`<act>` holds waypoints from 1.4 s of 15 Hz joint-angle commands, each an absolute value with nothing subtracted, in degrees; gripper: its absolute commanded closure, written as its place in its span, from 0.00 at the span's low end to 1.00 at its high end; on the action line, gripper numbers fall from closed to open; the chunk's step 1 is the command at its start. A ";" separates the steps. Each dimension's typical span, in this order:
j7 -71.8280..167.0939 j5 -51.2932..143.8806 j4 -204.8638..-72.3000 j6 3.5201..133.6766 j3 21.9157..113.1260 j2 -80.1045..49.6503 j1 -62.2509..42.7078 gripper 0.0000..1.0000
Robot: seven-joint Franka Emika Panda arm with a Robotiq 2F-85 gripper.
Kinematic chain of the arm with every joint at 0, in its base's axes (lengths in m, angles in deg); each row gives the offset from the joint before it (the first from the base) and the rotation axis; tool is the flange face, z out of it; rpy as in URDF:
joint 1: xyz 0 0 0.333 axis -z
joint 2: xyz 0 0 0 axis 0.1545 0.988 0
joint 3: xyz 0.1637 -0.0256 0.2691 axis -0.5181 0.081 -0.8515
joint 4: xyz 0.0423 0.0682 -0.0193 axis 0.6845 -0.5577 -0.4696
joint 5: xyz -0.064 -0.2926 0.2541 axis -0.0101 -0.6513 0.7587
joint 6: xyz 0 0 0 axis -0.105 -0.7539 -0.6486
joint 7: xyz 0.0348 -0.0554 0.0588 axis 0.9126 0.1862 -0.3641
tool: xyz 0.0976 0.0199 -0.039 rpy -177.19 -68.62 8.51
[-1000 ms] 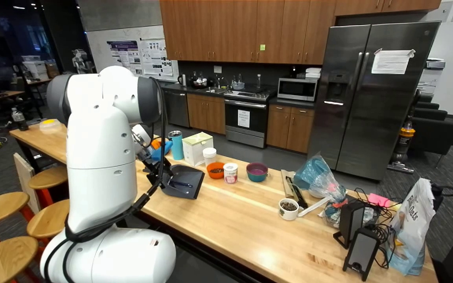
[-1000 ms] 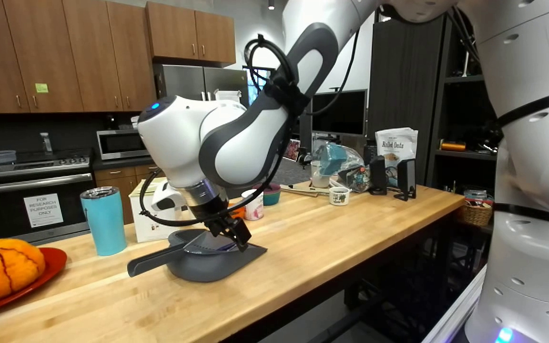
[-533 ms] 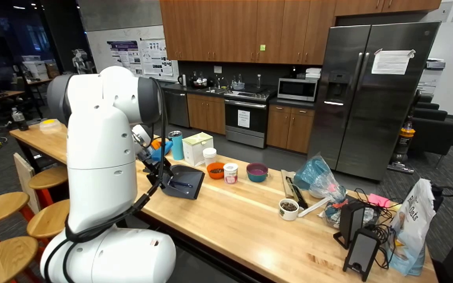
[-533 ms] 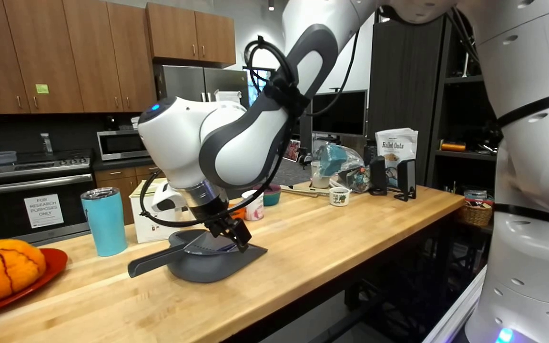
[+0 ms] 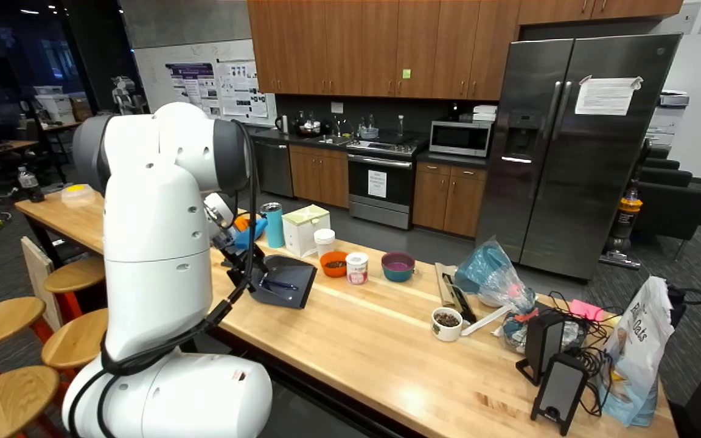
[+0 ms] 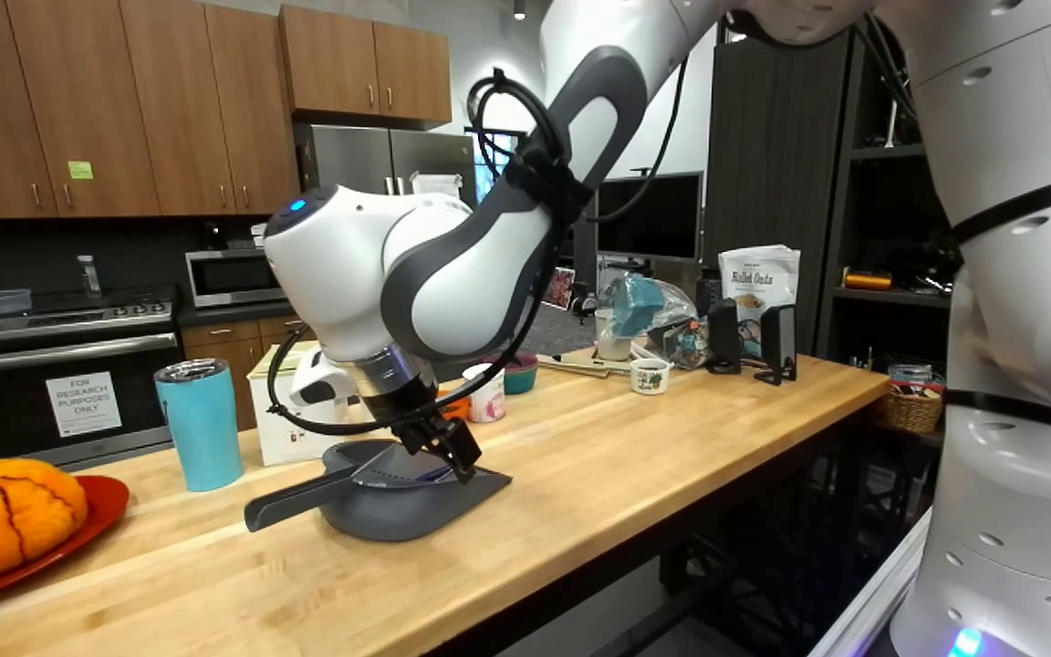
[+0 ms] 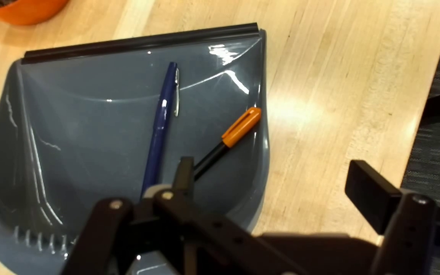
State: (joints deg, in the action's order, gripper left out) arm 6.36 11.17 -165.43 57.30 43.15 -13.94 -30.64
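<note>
Brown wall cabinets [image 5: 362, 48] at back; long wooden table [image 5: 338, 340] in front. Grey dustpan [image 7: 90, 133] on table. Gripper [image 7: 277, 187] low at dustpan, jaws spread wide, dustpan's side edge between them in wrist view; contact unclear. Inside dustpan: blue pen [image 7: 159, 130], orange-capped pen [image 7: 225, 145], both partly hidden by gripper.

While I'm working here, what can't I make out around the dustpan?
Blue pen, wrist view: lower end hidden behind the fingers.
Orange-capped pen, wrist view: lower end hidden there too.
Dustpan, wrist view: cut off by the bottom edge.
Orange bowl, wrist view: cut off at the top-left corner.
</note>
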 commanded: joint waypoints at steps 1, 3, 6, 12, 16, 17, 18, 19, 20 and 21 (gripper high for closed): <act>6.33 11.19 -165.28 57.15 43.05 -13.88 -30.58 0.00; 7.19 11.37 -165.19 57.63 42.84 -13.24 -30.93 0.00; 12.82 7.14 -164.67 57.37 42.87 -12.40 -33.65 0.00; 23.59 -12.96 -160.84 51.00 42.38 -11.99 -40.21 0.00; 28.56 -15.78 -158.06 50.73 42.03 -11.34 -39.55 0.00; 29.68 -14.87 -157.34 51.07 41.97 -11.15 -39.15 0.00; 30.90 -13.77 -156.49 52.06 41.87 -10.94 -38.50 0.00; 32.28 -13.73 -155.80 53.05 41.92 -10.74 -38.06 0.00; 33.49 -13.94 -155.34 54.82 41.97 -10.59 -37.51 0.00; 34.74 -14.73 -154.93 57.48 42.13 -10.53 -36.93 0.00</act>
State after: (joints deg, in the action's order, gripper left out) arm 31.45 -14.36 -156.91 52.94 42.34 -11.40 -38.74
